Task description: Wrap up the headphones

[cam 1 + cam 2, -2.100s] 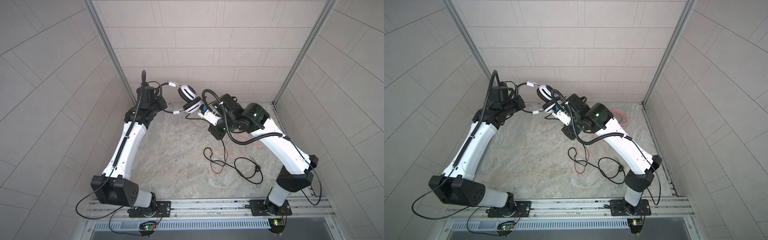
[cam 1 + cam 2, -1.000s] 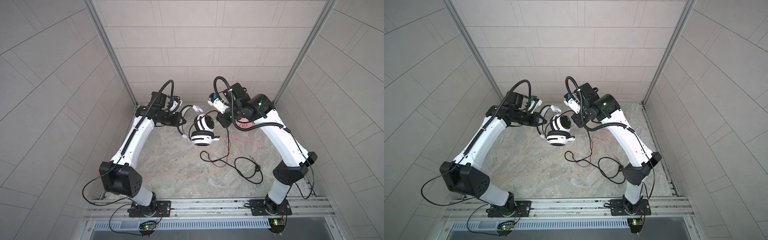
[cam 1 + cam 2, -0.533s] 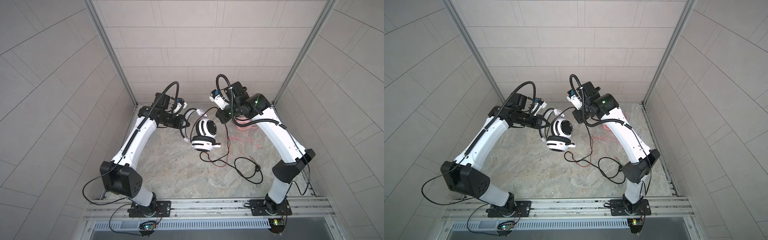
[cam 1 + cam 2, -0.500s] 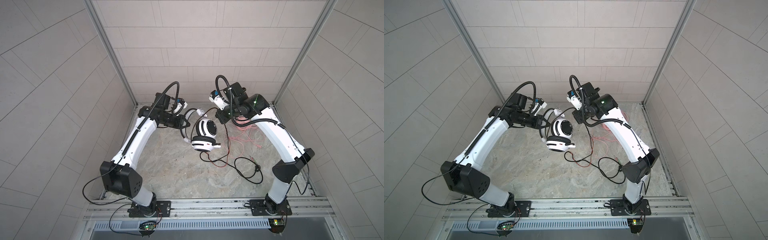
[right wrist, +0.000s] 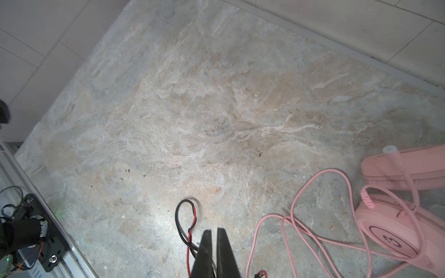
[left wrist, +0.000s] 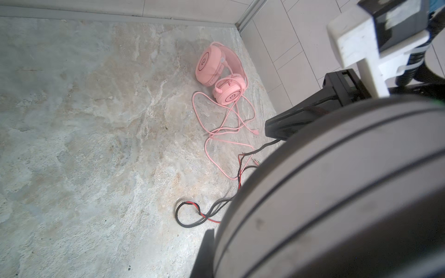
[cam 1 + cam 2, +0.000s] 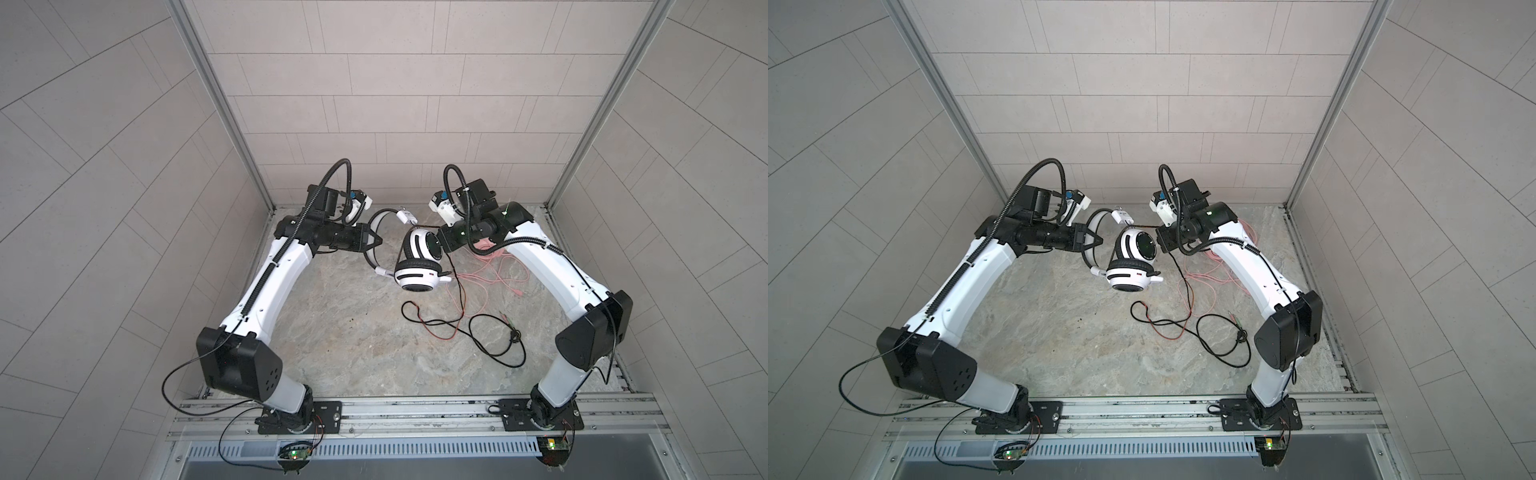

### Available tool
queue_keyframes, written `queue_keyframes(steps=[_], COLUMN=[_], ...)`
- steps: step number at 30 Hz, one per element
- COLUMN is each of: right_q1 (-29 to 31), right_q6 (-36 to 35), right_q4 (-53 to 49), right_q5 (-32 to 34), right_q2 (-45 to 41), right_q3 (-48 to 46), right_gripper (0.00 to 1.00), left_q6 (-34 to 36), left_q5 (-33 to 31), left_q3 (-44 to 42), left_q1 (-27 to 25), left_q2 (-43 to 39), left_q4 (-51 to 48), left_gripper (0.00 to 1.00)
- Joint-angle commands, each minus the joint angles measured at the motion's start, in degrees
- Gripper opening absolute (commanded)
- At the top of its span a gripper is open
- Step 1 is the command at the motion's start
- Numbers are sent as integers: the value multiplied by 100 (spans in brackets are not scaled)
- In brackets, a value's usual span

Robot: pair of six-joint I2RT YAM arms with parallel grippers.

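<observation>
L gripper (image 7: 378, 240) is clamped tight on the thin wire headband (image 7: 371, 222) of the white-and-black over-ear headset (image 7: 417, 279). That headset hangs in the air over the rear middle of the mottled grey-beige stone tabletop (image 7: 353, 345), between the two arms. Both top views agree: the upper earcup (image 7: 419, 245) faces the R gripper (image 7: 444, 248), and the other cup hangs lower w/ its outer shell turned toward the cam. In the left wrist view the headset is a big blurred grey curve across the frame, so I can't make out the L fingers there.

R gripper sits just beside the upper earcup. The right wrist view shows its two black fingers (image 5: 204, 250) pressed nearly together, only a slit between them, closed on the long black-and-red cable (image 5: 185, 216). In both top views the cable drops from that grip to the tabletop and lies in loose loops toward the front right, w/ the plug end near the R arm (image 7: 540, 266).

Pink over-ear headset w/ mic boom (image 6: 209, 65) lies on the tabletop at the rear right, near the wall, clear of both grippers. Its pink cable (image 5: 323, 171) sprawls loose in front of it, running close to the black-and-red cable. In the top views the R arm hides most of the pink headset itself; only its cable and a bit of its headband show.
</observation>
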Motion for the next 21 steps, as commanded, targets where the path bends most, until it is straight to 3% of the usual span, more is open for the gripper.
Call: queue_keyframes(steps=[1,4,11,15,21], right_q1=[-90,-41,223,372,604], right_q6=[353,510,1099,1931,2627], right_q4=[622,1332,2653,4560,6116], right_q5=[-421,-1032,-1527,-1876,-1989], right_q2=[-232,-304,-82,-1,504], right_q3=[-382,-799,-1445,-2287,-2860], right_gripper=[0,2,26,35,38], left_q6=[-394,-743,-1354,-1626,-2191], left_q5=[842,947,990,1084,1199], left_q3=[74,-73,-74,-31,-220], left_q1=[-11,-18,-18,-11,33], left_q2=[-393,-493,-585,-535,-635], left_q4=[568,1016,1692,1854,2463], left_gripper=[0,0,0,0,0])
